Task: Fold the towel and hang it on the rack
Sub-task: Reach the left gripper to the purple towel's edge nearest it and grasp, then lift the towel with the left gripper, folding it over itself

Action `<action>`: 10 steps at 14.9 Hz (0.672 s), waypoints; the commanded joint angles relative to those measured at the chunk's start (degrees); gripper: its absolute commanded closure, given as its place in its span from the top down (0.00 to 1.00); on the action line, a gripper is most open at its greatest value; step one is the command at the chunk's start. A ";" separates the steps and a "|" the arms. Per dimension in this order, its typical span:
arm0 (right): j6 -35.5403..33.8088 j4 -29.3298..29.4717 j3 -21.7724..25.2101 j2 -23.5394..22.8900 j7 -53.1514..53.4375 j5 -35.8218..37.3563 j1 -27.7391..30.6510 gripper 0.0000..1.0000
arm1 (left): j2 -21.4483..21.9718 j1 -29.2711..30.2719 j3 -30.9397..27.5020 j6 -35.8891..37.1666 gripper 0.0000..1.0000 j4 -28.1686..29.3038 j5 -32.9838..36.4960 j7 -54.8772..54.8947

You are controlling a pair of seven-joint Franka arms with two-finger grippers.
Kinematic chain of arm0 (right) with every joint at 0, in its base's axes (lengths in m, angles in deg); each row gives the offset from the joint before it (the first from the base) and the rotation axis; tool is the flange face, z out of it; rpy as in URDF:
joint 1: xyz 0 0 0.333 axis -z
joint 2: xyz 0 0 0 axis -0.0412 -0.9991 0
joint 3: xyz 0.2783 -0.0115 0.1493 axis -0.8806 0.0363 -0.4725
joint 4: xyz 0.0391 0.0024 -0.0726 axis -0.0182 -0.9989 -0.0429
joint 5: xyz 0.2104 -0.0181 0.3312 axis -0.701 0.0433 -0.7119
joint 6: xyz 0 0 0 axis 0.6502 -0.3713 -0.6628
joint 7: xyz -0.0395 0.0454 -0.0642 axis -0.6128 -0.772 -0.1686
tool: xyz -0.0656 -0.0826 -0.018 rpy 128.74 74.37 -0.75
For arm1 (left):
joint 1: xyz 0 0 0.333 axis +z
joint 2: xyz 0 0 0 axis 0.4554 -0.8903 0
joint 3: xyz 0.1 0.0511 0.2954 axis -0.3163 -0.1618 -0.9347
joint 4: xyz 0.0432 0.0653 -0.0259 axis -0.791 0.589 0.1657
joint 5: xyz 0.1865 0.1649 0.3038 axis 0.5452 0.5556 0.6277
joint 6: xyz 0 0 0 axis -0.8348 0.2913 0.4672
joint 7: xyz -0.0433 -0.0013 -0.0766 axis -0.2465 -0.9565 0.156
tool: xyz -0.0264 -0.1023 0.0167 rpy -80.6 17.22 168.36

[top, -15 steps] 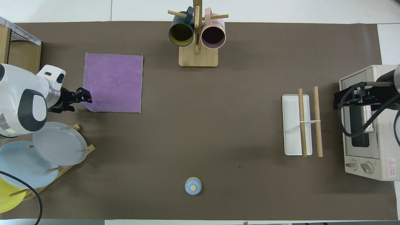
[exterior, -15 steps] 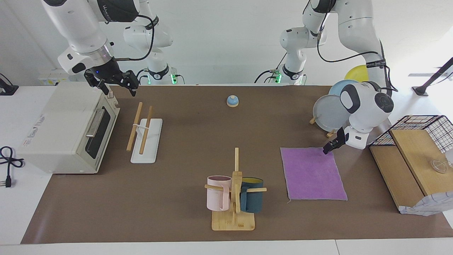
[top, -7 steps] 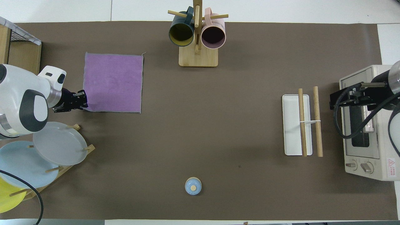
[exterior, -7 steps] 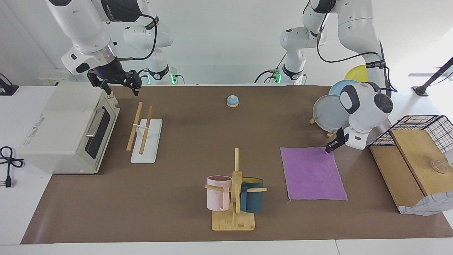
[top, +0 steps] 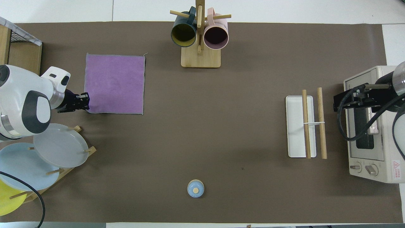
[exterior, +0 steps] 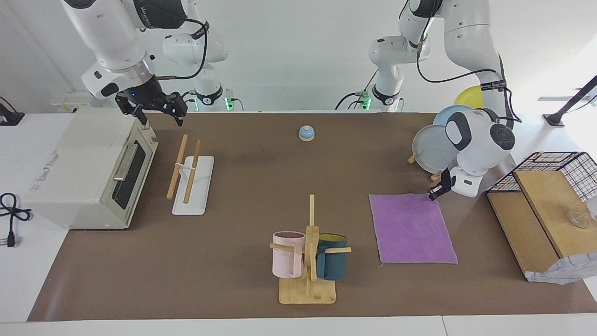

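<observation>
Biggest thing on the worktop is the toaster oven at the right arm's end, door facing the rack. The rack sits just beside it: two wooden rods over a flat white base, nothing on them. At the left arm's end there's a wooden box with a wire basket on it, and a holder with grey, blue and yellow plates nearer the robots.

The towel lies flat, purple side up, between the box and the mug stand. That stand holds a pink mug and a dark blue one and sits between towel and rack, farther from the robots than either. A small blue bell sits mid-worktop close to the robots.

Left gripper is down at the towel corner nearest the plates, fingers pressed together on that corner. Right gripper hangs over the gap between oven and rack, fingers spread, holding nothing.

Brown mat covers the worktop, white edges around it, white wall at the robots' end.
</observation>
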 commanded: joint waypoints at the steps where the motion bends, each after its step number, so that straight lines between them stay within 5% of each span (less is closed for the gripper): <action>1: -0.54 -0.80 -0.16 0.71 -1.43 -1.03 0.31 1.00 | 2.34 -0.76 0.04 4.49 0.00 -2.68 0.26 5.72; 10: 0.95 -1.59 -0.16 1.06 0.50 -1.12 -3.03 1.00 | 5.33 -19.81 0.13 5.13 0.00 -4.63 14.57 7.14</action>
